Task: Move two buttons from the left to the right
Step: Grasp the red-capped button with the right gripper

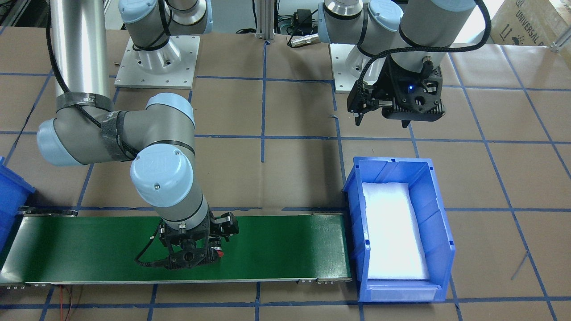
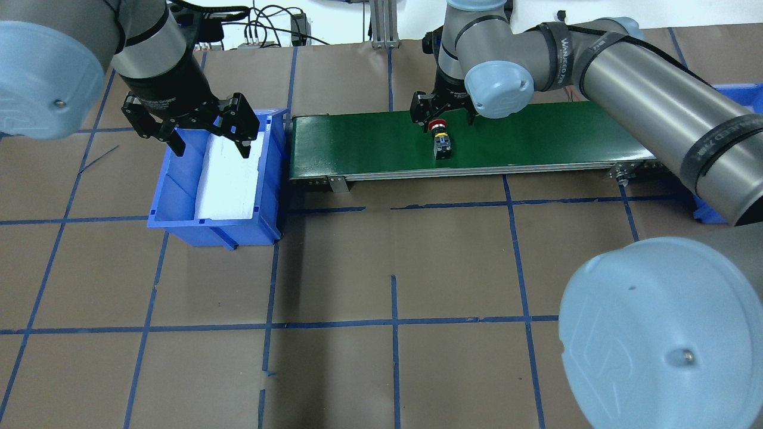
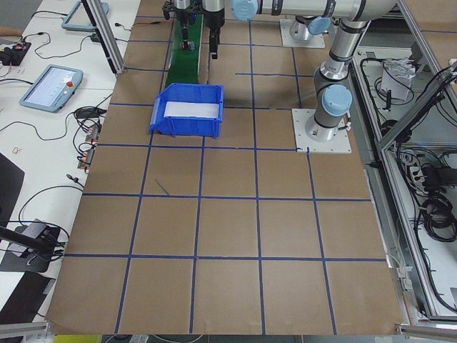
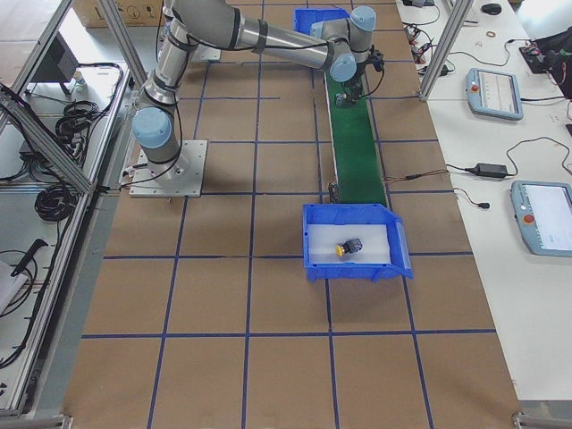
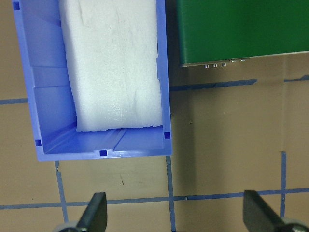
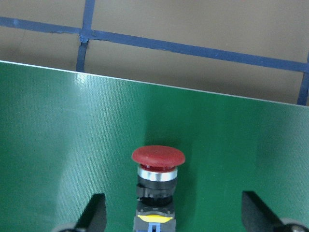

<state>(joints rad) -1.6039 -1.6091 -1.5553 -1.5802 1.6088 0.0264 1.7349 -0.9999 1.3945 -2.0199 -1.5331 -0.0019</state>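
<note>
A button with a red mushroom cap (image 2: 439, 126) lies on its side on the green conveyor belt (image 2: 536, 137). It shows close up in the right wrist view (image 6: 158, 157). My right gripper (image 2: 442, 116) is open and low over it, with a finger on each side (image 6: 96, 212) and no contact visible. A yellow button (image 4: 349, 247) lies on the white foam in the blue bin (image 4: 353, 268) on my right, seen only in the exterior right view. My left gripper (image 2: 211, 149) is open and empty above the blue bin on my left.
The bin stands at the belt's end on my left. A second blue bin (image 2: 733, 95) stands at the belt's other end, partly behind my right arm. Brown table (image 2: 393, 268) with blue tape lines lies in front.
</note>
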